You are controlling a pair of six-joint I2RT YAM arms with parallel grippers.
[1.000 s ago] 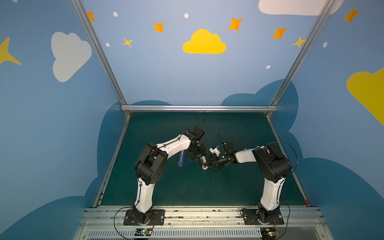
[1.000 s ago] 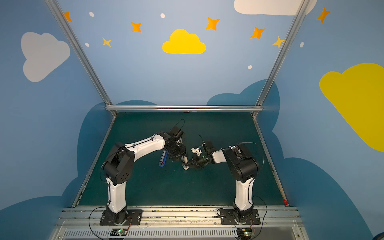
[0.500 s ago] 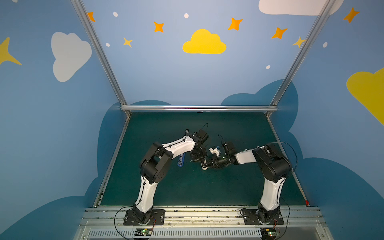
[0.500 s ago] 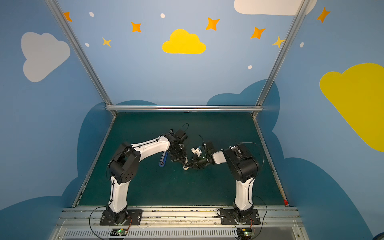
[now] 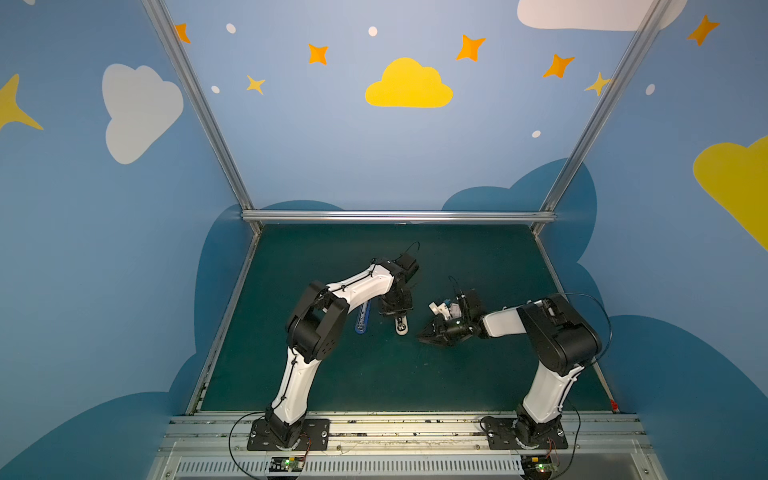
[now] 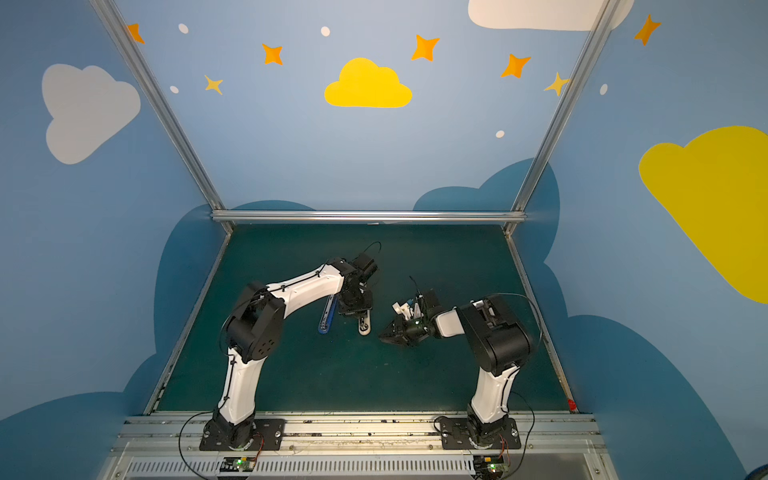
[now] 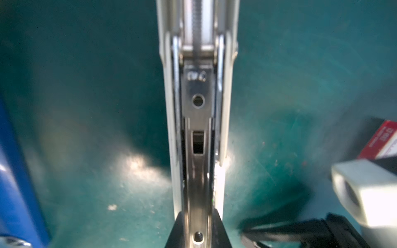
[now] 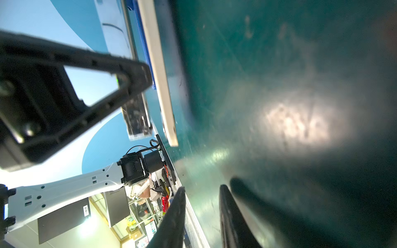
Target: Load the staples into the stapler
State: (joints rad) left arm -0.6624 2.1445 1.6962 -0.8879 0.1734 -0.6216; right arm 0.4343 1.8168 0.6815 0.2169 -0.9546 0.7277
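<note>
I am clenching the left gripper [image 7: 197,224] on the silvery metal rail [image 7: 198,96] of the opened white stapler [image 5: 401,329]. The right gripper [image 8: 202,193] is hovering released, empty, just right of it. The red-and-white cardboard staples box [image 7: 384,137] is lying right of the stapler.

Black fingers [image 7: 174,234] pinch the open stapler [image 7: 198,107] by its metal channel, red-and-white box [image 7: 384,139] nearby.

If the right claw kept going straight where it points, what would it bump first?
Probably the green mat, just beside the stapler. The right gripper tilts slightly down, but depth is unclear; it might clip the stapler's near end instead.
</note>
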